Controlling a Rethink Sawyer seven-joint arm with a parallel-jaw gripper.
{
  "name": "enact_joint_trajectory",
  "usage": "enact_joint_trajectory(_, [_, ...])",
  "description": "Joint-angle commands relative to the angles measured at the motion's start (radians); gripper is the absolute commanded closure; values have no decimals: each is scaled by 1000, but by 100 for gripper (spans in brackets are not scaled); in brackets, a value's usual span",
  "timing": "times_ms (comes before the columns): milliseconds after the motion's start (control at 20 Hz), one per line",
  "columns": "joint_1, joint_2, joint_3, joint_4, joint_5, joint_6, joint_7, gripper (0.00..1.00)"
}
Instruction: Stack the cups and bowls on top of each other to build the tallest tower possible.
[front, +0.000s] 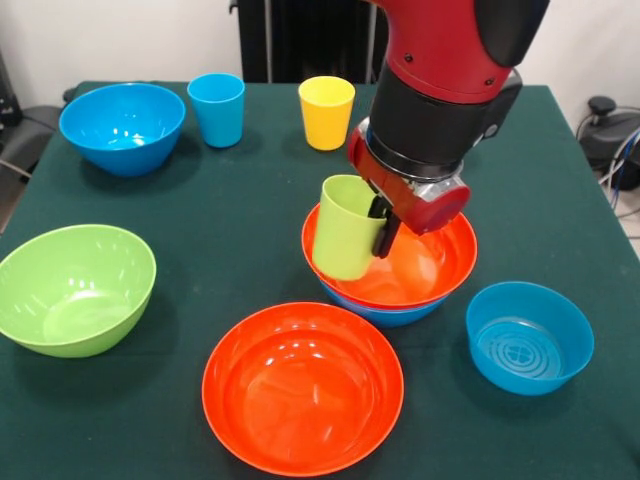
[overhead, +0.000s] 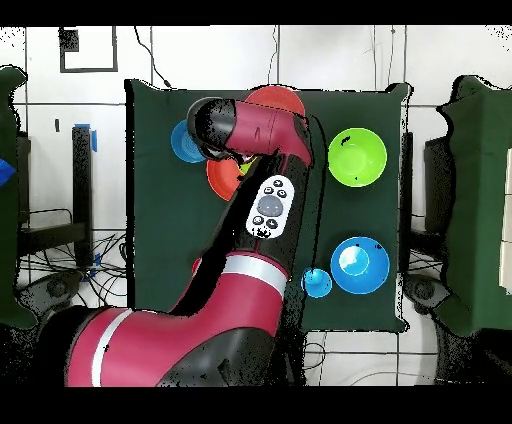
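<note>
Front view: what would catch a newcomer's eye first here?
The red and black arm comes down at centre, its pincer shut on the rim of a lime green cup, tilted over an orange bowl nested in a blue bowl. A second orange bowl sits empty nearest the camera, with a lime green bowl at the left.

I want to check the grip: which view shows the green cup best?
The front view: the green cup hangs tilted in the gripper, over the orange bowl nested in a blue bowl. In the overhead view, the arm hides nearly all of it.
</note>
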Motion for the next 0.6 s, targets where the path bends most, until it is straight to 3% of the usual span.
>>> enact_joint_trajectory(50, [31,-11,139,126,-18,-60,10,100])
enact_joint_trajectory(600, [43,-18,151,165,-15,-77,14,100])
